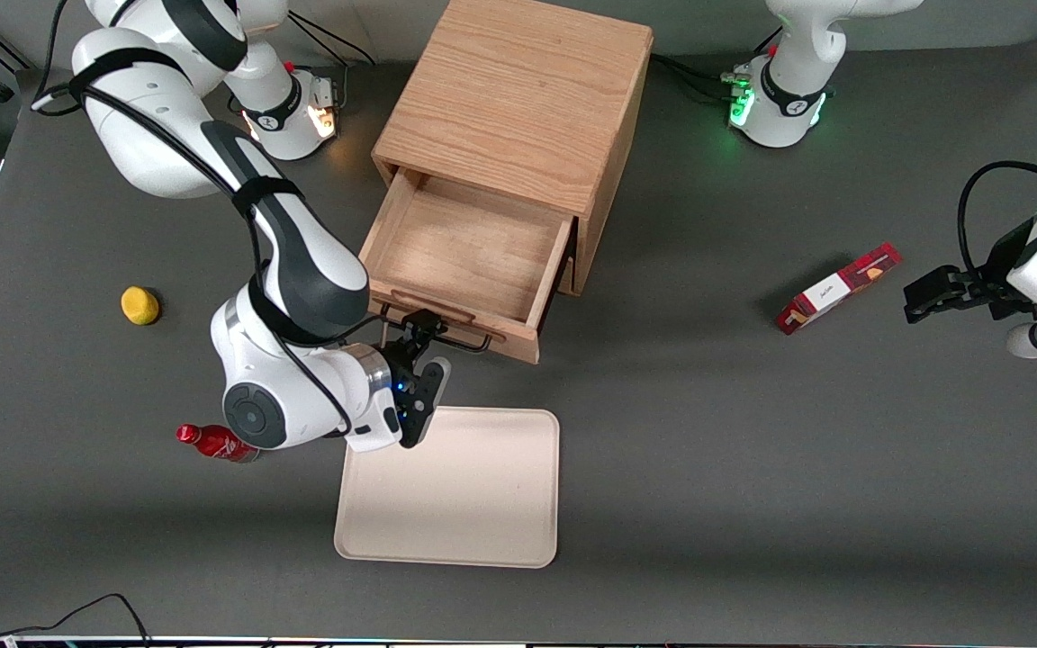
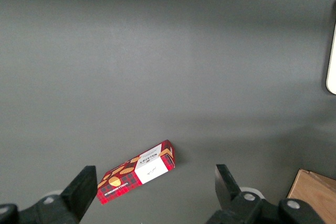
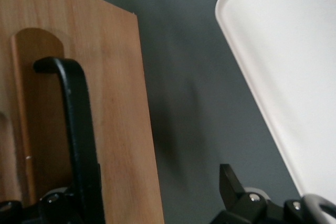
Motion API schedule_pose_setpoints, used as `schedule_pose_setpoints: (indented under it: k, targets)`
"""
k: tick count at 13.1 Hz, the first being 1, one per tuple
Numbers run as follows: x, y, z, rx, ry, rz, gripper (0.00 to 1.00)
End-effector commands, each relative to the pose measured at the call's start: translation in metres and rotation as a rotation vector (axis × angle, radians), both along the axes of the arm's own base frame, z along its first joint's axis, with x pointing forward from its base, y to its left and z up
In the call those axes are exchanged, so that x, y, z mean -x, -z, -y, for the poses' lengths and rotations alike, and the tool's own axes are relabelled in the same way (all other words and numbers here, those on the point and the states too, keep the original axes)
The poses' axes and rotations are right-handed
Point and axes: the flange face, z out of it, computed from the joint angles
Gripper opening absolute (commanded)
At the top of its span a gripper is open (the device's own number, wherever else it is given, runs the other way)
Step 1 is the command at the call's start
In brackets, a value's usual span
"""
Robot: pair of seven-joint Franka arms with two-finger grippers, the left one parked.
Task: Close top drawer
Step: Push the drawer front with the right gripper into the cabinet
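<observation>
A: Drawer status? Your shallow light oak top drawer [image 1: 469, 261] sits pulled out of the boxy wooden cabinet [image 1: 518, 99].

B: Gripper [image 1: 422, 335] fingers spread wide, black wire handle [image 3: 79, 135] against one, ready for you to push.

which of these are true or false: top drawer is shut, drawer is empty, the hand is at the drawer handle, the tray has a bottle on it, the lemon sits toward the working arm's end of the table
1. The top drawer is shut. False: it is pulled well out of the cabinet.
2. The drawer is empty. True: only bare wood shows inside it.
3. The hand is at the drawer's black handle. True: it sits right at the handle, in front of the drawer.
4. The tray has a bottle on it. False: the tray is bare; the red bottle lies on the table beside it.
5. The lemon sits toward the working arm's end of the table. True.
</observation>
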Motion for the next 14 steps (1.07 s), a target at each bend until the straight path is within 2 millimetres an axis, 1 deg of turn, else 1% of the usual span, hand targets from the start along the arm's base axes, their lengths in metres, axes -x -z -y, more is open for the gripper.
schedule_pose_setpoints:
  k: [1, 4, 5, 6, 7, 9, 13, 14]
  targets:
    - [0.024, -0.016, 0.000, 0.022, -0.041, -0.003, 1.00]
    - [0.036, -0.018, -0.005, 0.027, -0.055, -0.015, 1.00]
    - [0.043, -0.020, -0.011, 0.019, -0.068, -0.018, 1.00]
    - [0.045, -0.021, -0.011, 0.017, -0.068, -0.023, 1.00]
    - [0.052, -0.023, -0.017, 0.011, -0.084, -0.030, 1.00]
    - [0.062, -0.024, -0.021, 0.019, -0.096, -0.034, 1.00]
    - [0.087, -0.028, -0.038, 0.009, -0.125, -0.021, 1.00]
    - [0.092, -0.028, -0.040, 0.013, -0.127, -0.016, 1.00]
